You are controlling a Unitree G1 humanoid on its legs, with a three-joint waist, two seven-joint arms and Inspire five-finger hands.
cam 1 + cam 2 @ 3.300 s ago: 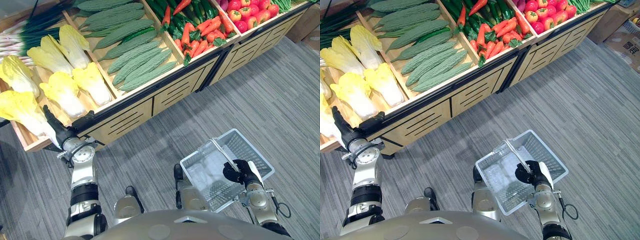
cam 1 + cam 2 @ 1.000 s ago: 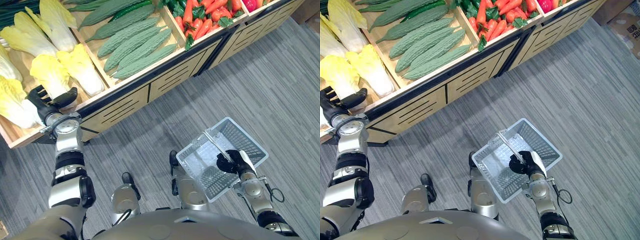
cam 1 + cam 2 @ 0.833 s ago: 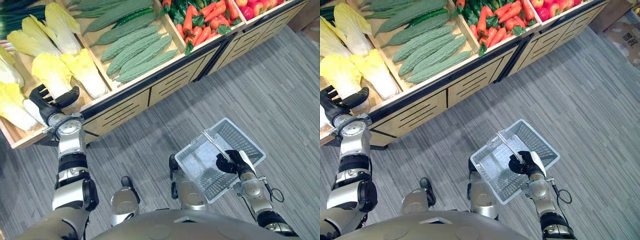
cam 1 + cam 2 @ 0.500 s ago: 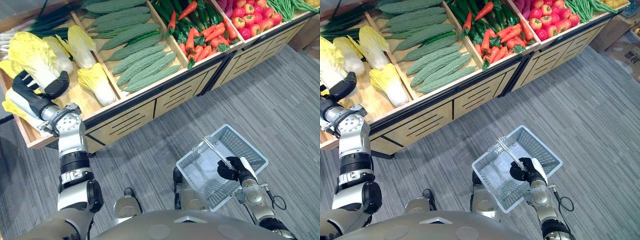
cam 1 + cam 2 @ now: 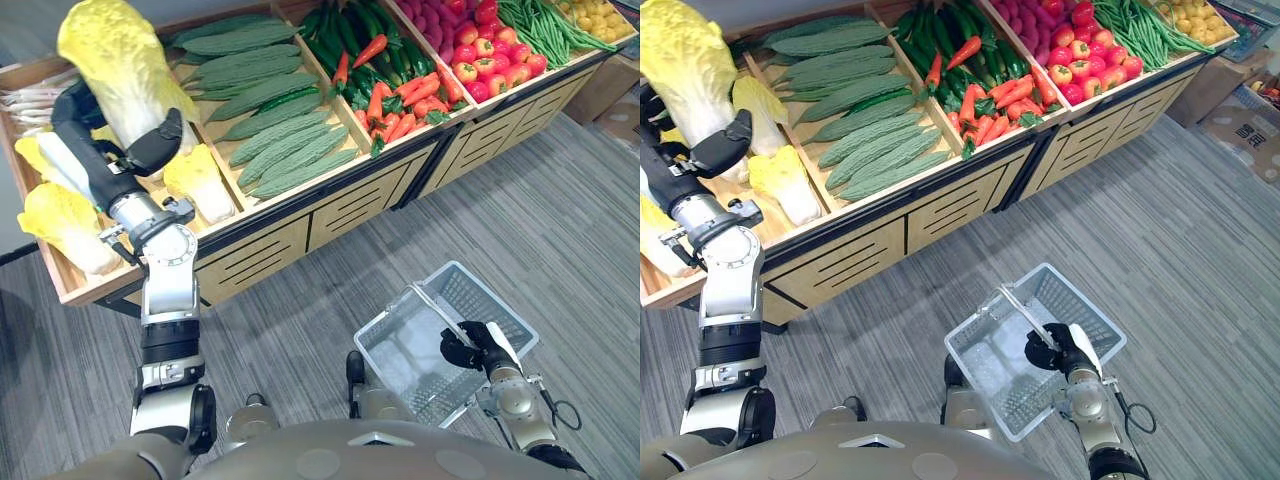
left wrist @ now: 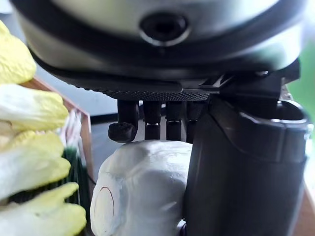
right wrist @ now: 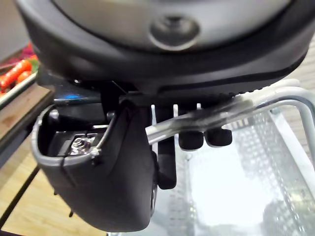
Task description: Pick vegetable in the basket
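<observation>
The left hand's fingers (image 6: 150, 118) curl over the far side of a cabbage's (image 6: 142, 191) pale stem end while the thumb (image 6: 236, 167) presses the near side, so the left hand (image 5: 105, 160) is closed firmly round the cabbage. It holds the vegetable upright in the air, yellow leafy top uppermost, above the left end of the wooden stand (image 5: 270, 235) and clear of everything lying there. Under it, in that end compartment, lie the other cabbages (image 5: 200, 180), yellow-leaved with white stems. The next compartment to the right holds bumpy green bitter gourds (image 5: 290, 150), then come carrots (image 5: 395, 105) beside dark green cucumbers (image 5: 325, 35), then red tomatoes (image 5: 480, 55) and green beans (image 5: 540, 25) at the right end. The right hand's fingers (image 7: 192, 140) are hooked over the basket's metal handle (image 7: 236, 110), wrapped right round it. The right hand (image 5: 470, 350) carries the grey mesh basket (image 5: 485, 295) low on the robot's right, above the grey striped floor (image 5: 560, 200), well apart from the stand and from the cabbage. The cabbage is thus in the left hand, high on the left, and not in the basket.
</observation>
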